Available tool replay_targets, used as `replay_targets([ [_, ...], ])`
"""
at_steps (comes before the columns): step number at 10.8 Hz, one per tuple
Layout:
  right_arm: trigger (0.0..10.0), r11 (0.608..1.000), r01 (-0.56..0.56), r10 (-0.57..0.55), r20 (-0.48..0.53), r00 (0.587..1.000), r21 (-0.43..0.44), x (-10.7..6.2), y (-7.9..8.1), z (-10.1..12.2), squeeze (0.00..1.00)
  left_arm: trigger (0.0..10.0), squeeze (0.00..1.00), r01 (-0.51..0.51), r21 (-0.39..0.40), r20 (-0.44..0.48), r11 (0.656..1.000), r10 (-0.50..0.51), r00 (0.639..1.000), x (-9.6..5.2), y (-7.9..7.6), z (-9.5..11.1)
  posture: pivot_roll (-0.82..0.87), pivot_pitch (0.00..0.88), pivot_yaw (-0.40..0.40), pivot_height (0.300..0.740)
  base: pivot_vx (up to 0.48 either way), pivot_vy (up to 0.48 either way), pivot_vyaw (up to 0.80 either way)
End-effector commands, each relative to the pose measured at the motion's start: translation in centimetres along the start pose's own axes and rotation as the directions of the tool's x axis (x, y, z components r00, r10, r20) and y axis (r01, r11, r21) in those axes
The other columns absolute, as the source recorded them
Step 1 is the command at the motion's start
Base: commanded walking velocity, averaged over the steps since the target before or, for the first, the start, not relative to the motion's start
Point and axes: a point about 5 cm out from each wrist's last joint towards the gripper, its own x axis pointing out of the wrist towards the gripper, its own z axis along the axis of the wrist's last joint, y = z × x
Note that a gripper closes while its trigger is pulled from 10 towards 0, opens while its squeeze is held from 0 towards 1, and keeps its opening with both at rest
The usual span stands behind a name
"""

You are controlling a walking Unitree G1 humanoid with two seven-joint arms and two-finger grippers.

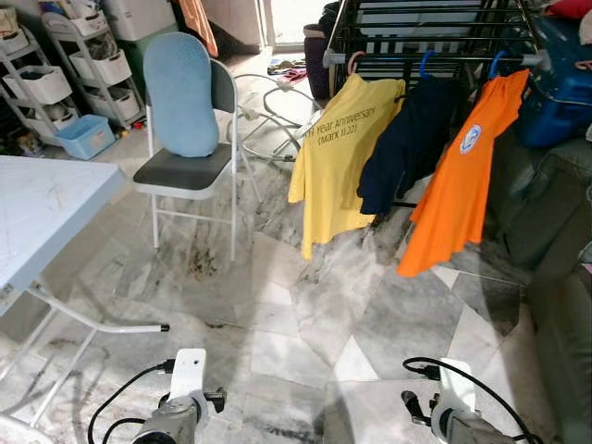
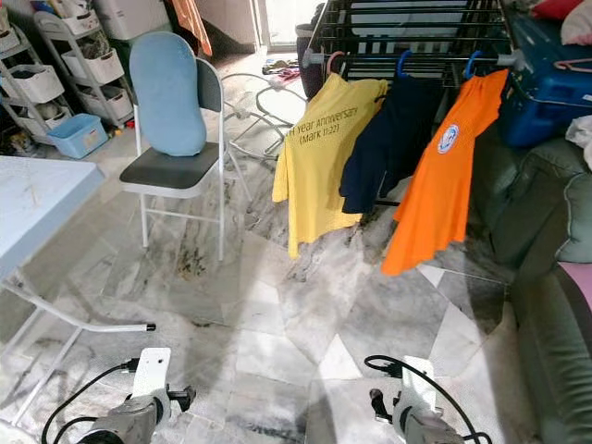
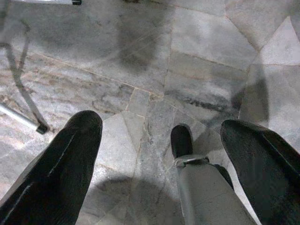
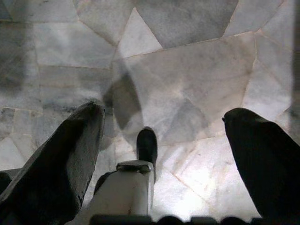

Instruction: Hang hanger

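Along the front rail of the black drying rack [image 1: 435, 28], three garments hang side by side on hangers: a yellow T-shirt [image 1: 335, 153] at the rail's left end on a pink hanger [image 1: 354, 61], a navy shirt [image 1: 407, 143] in the middle on a blue hanger [image 1: 425, 62], and an orange shirt [image 1: 460, 176] toward the right end on another blue hanger [image 1: 497, 62]. The yellow and navy shirts overlap at their edges, and the orange one touches the navy one near the shoulder.

Left of the rack stands a white folding chair [image 1: 190, 171] with a grey seat and a blue cushion [image 1: 179, 92] leaning upright against its back. A pale table [image 1: 42, 208] juts in from the left edge, its white leg [image 1: 102, 324] resting on the marble floor [image 1: 305, 314]. Behind the chair, white shelving [image 1: 88, 65] holds bins, with a blue tub [image 1: 85, 136] on the floor beside it. A dark sofa [image 1: 555, 240] runs along the right side.

Both arms hang low over the floor. The left claw [image 3: 161, 140] is released, its black fingers [image 3: 61, 164] spread wide with nothing between them but tiles. The right claw [image 4: 164, 136] is likewise released and spread, pointing down at bare marble, well apart from the rack and the hangers.
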Motion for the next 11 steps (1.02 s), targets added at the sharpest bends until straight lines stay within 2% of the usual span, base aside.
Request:
replay_targets([
  [1,10.0,1.0,-0.007,0.007,0.006,1.0,-0.013,0.0,0.1,0.3,0.0,10.0,0.0,-0.043,-0.014,0.004,0.999,0.043,0.999,0.0,0.6,0.3,-0.14,0.0,0.076,0.74,0.0,0.0,0.0],
  [4,10.0,0.999,-0.005,0.006,0.02,1.0,-0.042,0.0,-0.1,0.8,0.0,10.0,0.0,-0.082,-0.056,0.014,0.995,0.083,0.996,0.0,0.7,0.5,-0.11,0.0,0.049,0.74,0.0,0.0,0.0],
  [6,10.0,0.999,-0.008,0.009,0.023,1.0,-0.049,0.0,-0.1,0.8,0.0,10.0,0.0,-0.097,-0.061,0.005,0.993,0.098,0.995,-0.1,1.3,-0.3,-0.11,0.0,0.048,0.74,0.0,0.0,0.0],
  [8,10.0,0.998,0.005,-0.002,0.049,0.999,-0.058,0.0,-0.5,1.2,0.0,10.0,0.0,-0.076,-0.067,0.021,0.995,0.078,0.997,0.0,1.2,0.4,-0.09,0.0,0.043,0.74,0.0,0.0,0.0],
  [9,10.0,1.0,0.015,-0.013,0.108,0.994,-0.024,0.0,-0.4,2.9,0.0,10.0,0.0,-0.066,-0.088,0.067,0.994,0.072,0.995,-0.1,2.1,1.4,-0.09,0.0,0.043,0.74,0.0,0.0,0.0],
  [10,10.0,1.0,0.007,-0.003,0.199,0.98,-0.018,-0.1,0.5,6.4,0.0,10.0,0.0,-0.085,-0.155,0.17,0.984,0.111,0.979,-0.6,6.2,2.8,-0.09,0.0,0.043,0.74,0.0,0.0,0.0],
  [11,10.0,1.0,0.008,-0.002,0.235,0.972,-0.023,-0.2,0.7,7.8,0.0,10.0,0.0,-0.096,-0.199,0.24,0.975,0.144,0.96,-1.1,8.0,4.4,-0.1,0.0,0.044,0.74,0.0,0.0,0.0],
])
